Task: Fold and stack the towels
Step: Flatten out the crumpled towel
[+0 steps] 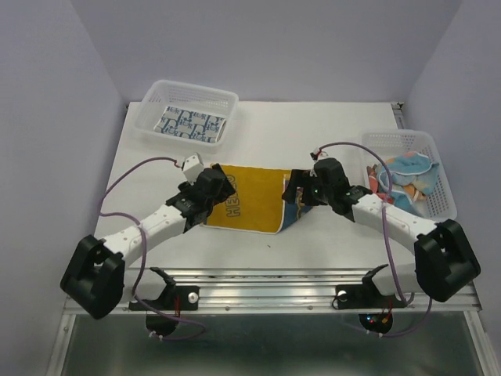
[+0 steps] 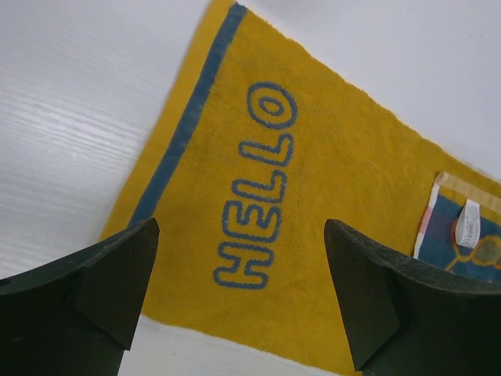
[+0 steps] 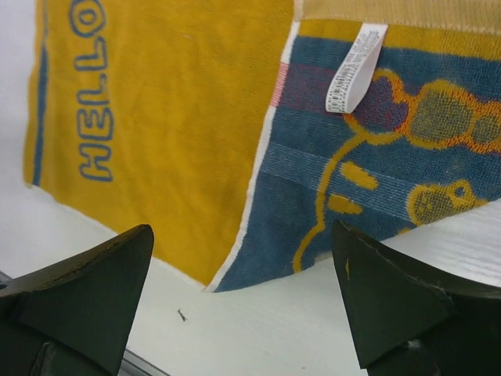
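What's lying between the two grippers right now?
The yellow towel, spread on the table with its right end folded over showing blue. The top view shows it spanning from the left gripper to the right gripper.

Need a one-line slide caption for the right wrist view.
Open right tool above the yellow HELLO towel, whose blue patterned flap with a white care label lies folded over.

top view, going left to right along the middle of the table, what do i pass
left pincer → yellow towel → right pincer → white basket holding crumpled towels
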